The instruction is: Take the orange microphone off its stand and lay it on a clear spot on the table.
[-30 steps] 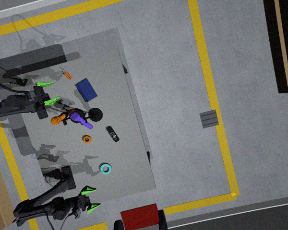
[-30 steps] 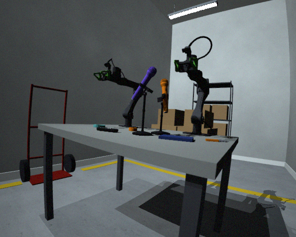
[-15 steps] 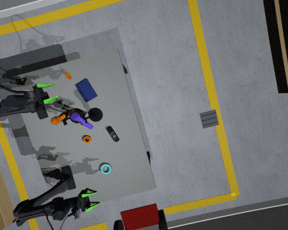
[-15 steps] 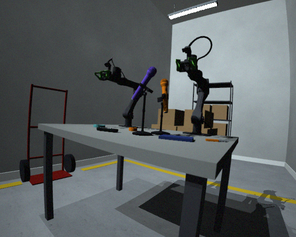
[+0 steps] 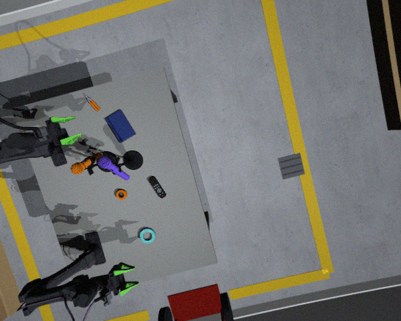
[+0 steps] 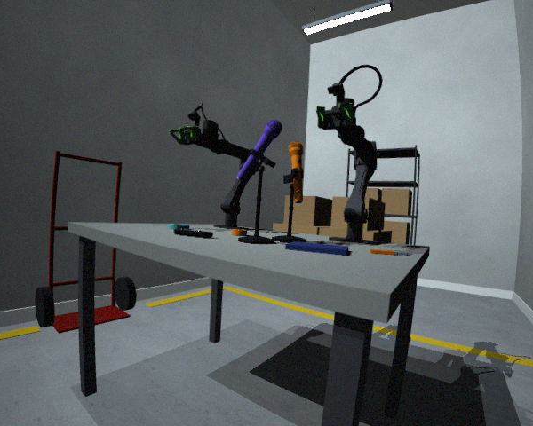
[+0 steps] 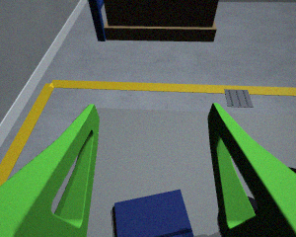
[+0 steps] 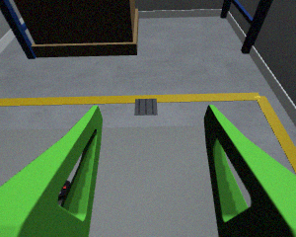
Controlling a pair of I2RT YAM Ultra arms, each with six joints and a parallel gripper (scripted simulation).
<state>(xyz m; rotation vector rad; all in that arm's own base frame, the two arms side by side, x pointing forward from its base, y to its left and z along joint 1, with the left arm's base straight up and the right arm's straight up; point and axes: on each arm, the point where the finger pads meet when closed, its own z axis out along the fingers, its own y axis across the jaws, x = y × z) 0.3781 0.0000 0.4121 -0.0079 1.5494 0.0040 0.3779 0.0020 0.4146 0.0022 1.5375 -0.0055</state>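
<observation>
The orange mic (image 5: 79, 167) (image 6: 296, 160) tilts steeply, head up toward the counter's (image 5: 180, 224) (image 6: 202, 252) arm-side edge. I've got fingers apart on left gripper (image 5: 77, 126) (image 6: 335, 114) (image 7: 153, 105) and right gripper (image 5: 136, 275) (image 6: 183, 133) (image 8: 152, 111), 2 for 2.

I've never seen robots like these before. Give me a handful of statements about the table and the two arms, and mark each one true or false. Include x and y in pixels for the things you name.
1. The orange microphone (image 5: 77, 168) (image 6: 296, 153) is in its stand's holder. True.
2. The purple microphone (image 5: 117, 171) (image 6: 259, 147) lies flat on the table. False: it is tilted, held up by its stand.
3. The left gripper (image 5: 79, 126) (image 6: 335, 118) (image 7: 153, 110) is shut. False: its fingers stand apart with nothing between them.
4. The remote (image 5: 157, 186) (image 6: 193, 232) (image 8: 64, 191) lies on the table. True.
5. The turquoise ring (image 5: 141, 236) (image 6: 178, 226) hangs on the right gripper (image 5: 137, 275) (image 6: 177, 134) (image 8: 153, 106). False: it lies on the table.
</observation>
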